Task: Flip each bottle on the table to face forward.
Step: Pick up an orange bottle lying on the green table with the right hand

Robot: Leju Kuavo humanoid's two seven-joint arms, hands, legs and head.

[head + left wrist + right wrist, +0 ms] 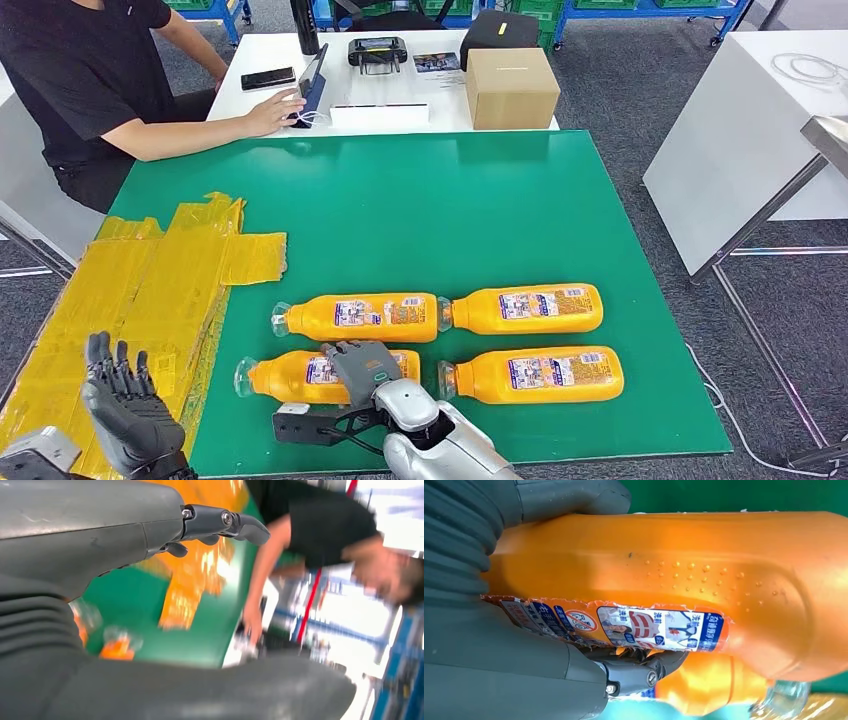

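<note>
Fig.: four orange bottles lie in two rows on the green counter [420, 200], caps to the left. Our right robot hand [362, 368] rests on the near-left bottle [290, 377]; the right wrist view shows thumb on one side and fingers [644, 670] on the other, curled around the body, so we read it as grasping that bottle, which sits low on or just off the counter (can't tell which). Our left robot hand [125, 400] is released, fingers apart, holding nothing, hovering over the yellow tape patch [150, 290] at the counter's left side. The far-left bottle [360, 317], far-right bottle [525, 308] and near-right bottle [535, 374] lie untouched, labels up.

Risks, as we judge them: the bottle body is smooth and rounded, so it may slip or roll during the turn. The near-right bottle lies just beside, w/ the far-left bottle near; a wide turn could knock either askew. A person [90, 80] sits at the far-left corner, well apart.
</note>
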